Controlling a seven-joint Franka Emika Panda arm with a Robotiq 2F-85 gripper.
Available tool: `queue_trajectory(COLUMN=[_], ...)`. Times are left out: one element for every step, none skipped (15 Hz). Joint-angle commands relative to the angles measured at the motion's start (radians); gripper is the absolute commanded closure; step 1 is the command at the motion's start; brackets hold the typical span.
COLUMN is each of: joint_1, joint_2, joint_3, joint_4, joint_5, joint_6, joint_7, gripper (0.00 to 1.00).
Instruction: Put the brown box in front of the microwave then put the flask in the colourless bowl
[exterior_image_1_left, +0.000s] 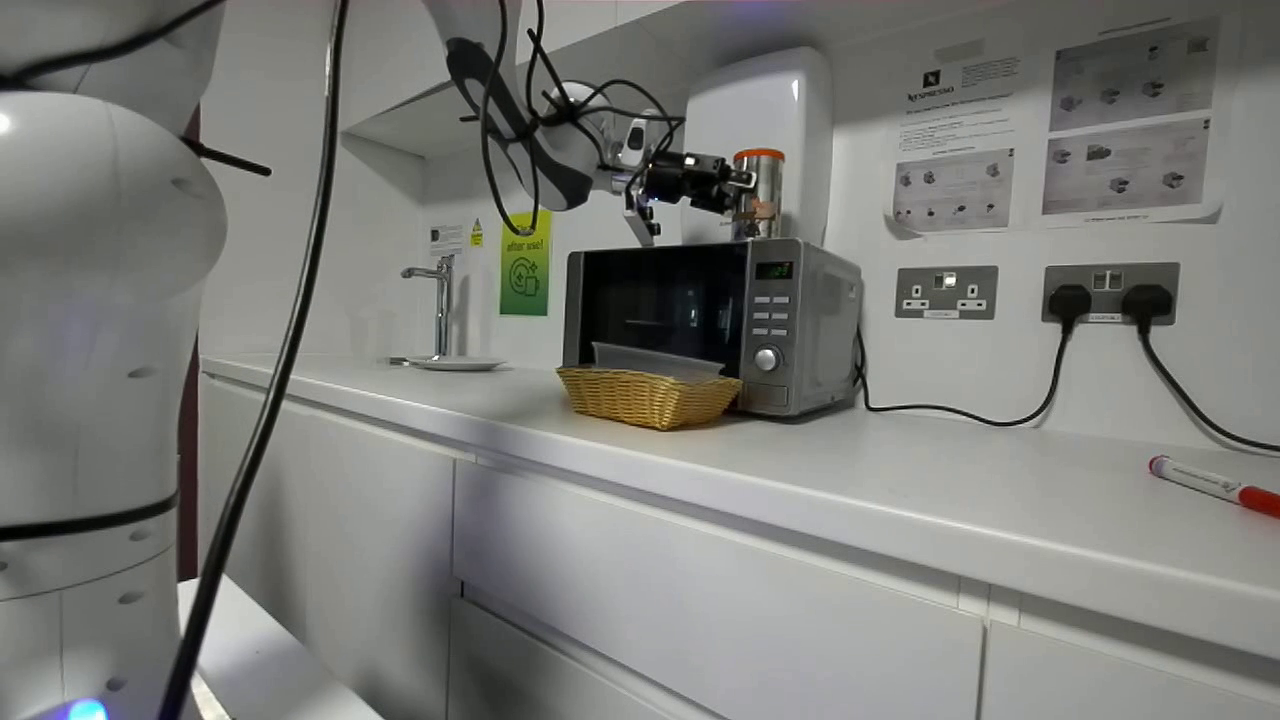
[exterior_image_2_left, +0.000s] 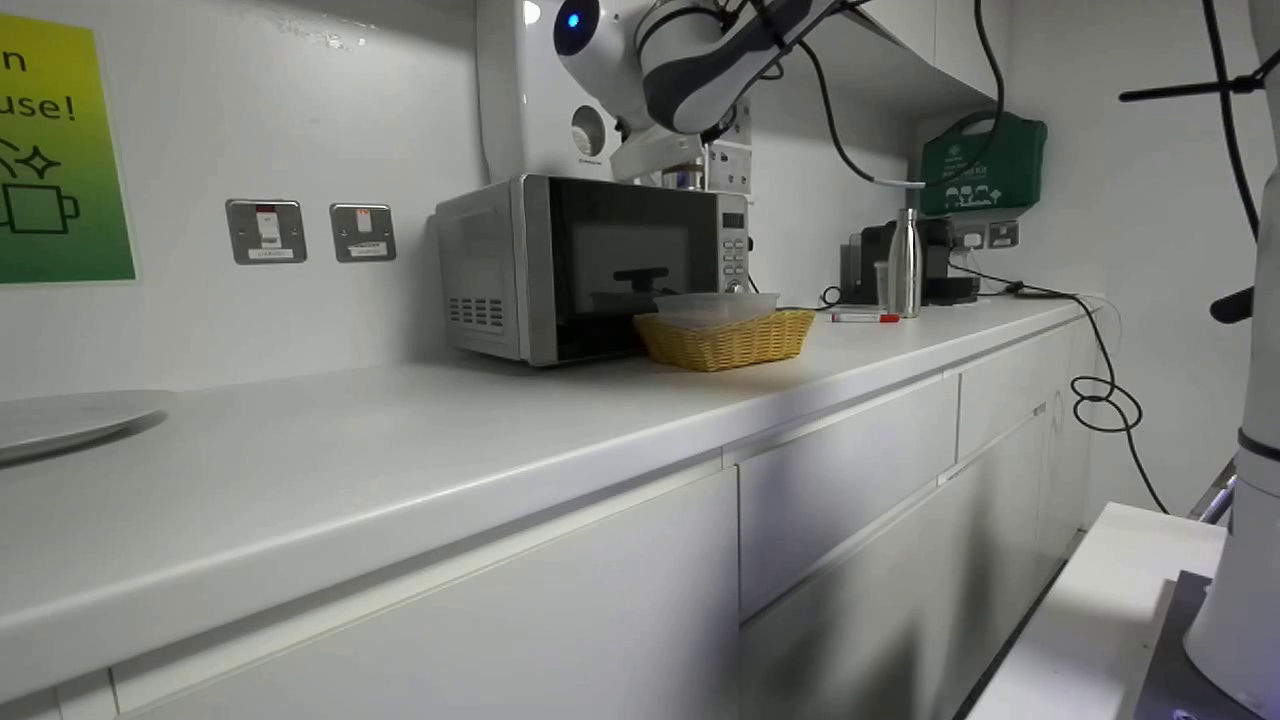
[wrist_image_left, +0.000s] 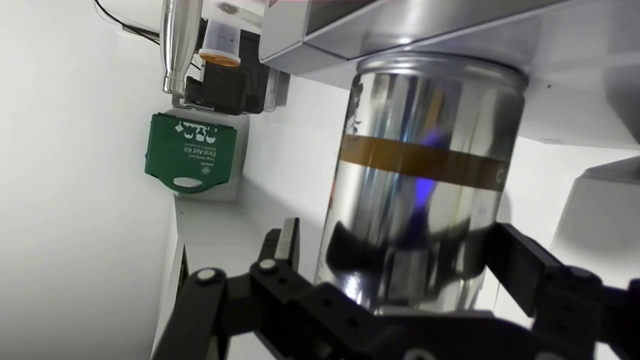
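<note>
Atop the microwave (exterior_image_1_left: 705, 305), near an edge, the spread gripper (wrist_image_left: 396, 235) straddles the flask (wrist_image_left: 422, 172), gapped on one side.

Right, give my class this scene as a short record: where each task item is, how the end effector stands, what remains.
Brown box: on the counter, in front of the microwave
Colourless bowl: in the brown box
Flask: upright on top of the microwave
End effector: open around the flask, a gap showing at one side in the wrist view
Remaining: flask not yet in the bowl
</note>
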Motion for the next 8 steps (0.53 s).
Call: queue_trajectory(joint_1=[0.004, 0.004, 0.004, 0.004, 0.004, 0.004, 0.004, 0.004], joint_2=[0.030, 0.029, 0.028, 0.027, 0.025, 0.024, 0.024, 0.023], joint_3=[-0.009, -0.009, -0.009, -0.009, -0.009, -0.009, -0.009, -0.009], joint_4=[0.048, 0.047, 0.045, 0.044, 0.042, 0.041, 0.041, 0.041], joint_5=[-0.004, -0.003, -0.002, -0.002, -0.001, -0.003, -0.003, -0.003], joint_6=[-0.018, -0.017, -0.019, -0.020, -0.019, -0.019, -0.019, -0.019], joint_7=[-0.028, -0.029, -0.030, -0.032, -0.033, -0.032, -0.032, -0.031], gripper=[0.00, 0.00, 0.25, 0.26, 0.32, 0.41, 0.45, 0.45])
